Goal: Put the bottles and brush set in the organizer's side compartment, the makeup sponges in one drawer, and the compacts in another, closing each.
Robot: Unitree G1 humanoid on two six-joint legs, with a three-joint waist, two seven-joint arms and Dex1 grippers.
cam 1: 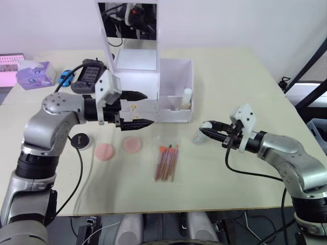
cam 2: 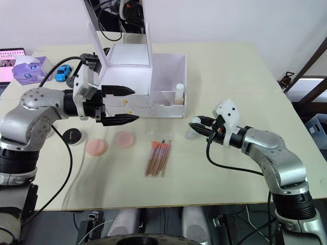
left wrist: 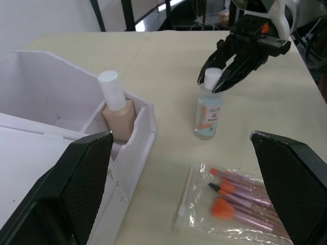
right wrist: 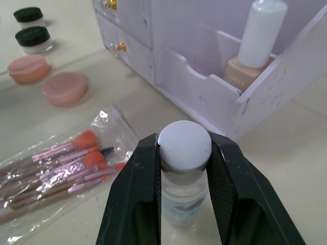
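White cap pinched, my right gripper [right wrist: 185,153] holds the clear bottle [left wrist: 208,109] for lifting into the side compartment [cam 1: 176,84], while my left gripper [cam 1: 138,109] waits spread by the drawers [cam 1: 139,111].

Beige bottle [right wrist: 254,56] upright in side compartment [cam 1: 176,94]. Clear bottle [left wrist: 208,109] upright at organizer's [cam 1: 148,92] 4 o'clock. Brush set [cam 1: 166,162], sponges [cam 1: 120,148], compacts [right wrist: 30,28] on table.

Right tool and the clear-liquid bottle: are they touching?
Touching. In the right wrist view, the right tool has both black fingers pressed against the white cap of the clear-liquid bottle, which is being lifted off the table.
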